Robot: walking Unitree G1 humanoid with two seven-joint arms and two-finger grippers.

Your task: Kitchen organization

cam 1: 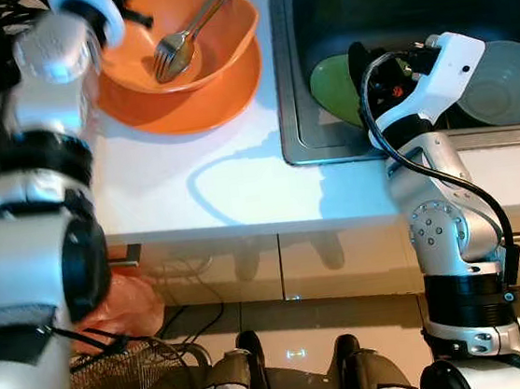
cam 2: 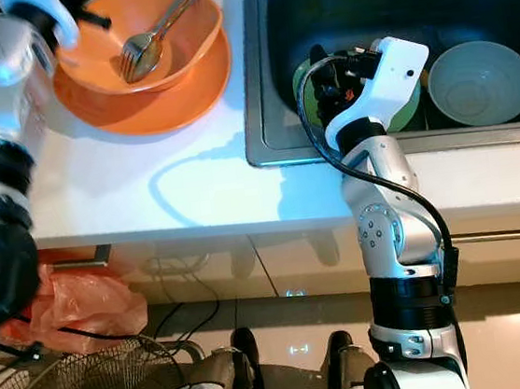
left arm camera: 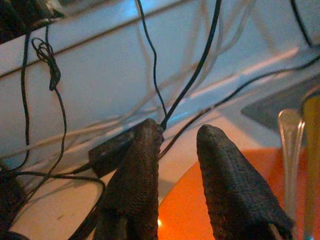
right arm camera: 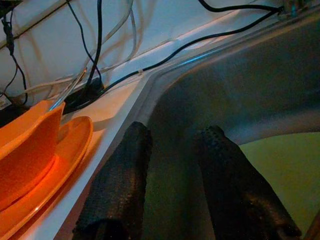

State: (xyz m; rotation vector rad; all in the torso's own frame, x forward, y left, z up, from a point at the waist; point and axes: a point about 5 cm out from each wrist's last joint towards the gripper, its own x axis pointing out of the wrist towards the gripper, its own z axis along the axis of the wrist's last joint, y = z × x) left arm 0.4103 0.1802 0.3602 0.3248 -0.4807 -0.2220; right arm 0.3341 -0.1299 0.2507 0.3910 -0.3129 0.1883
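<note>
From the head, an orange bowl [cam 1: 180,30] with a fork [cam 1: 174,54] sat on an orange plate [cam 1: 184,104] on the counter [cam 1: 203,191]; a green plate [cam 1: 332,88] and pale bowl [cam 1: 506,82] waited in the sink [cam 1: 292,106], so sorting looked unfinished. Left wrist: left tool [left arm camera: 175,150], fingers apart, empty, above the orange rim (cables crowding behind). Right wrist: right tool [right arm camera: 172,165] parted, empty, over the green plate.

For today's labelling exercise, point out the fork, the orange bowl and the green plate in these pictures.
fork [cam 1: 172,57]: left eye view, on the tines resting inside the bowl.
orange bowl [cam 1: 223,39]: left eye view, on its inner wall right of the fork.
green plate [cam 1: 331,88]: left eye view, on its bare left part in the sink.
</note>
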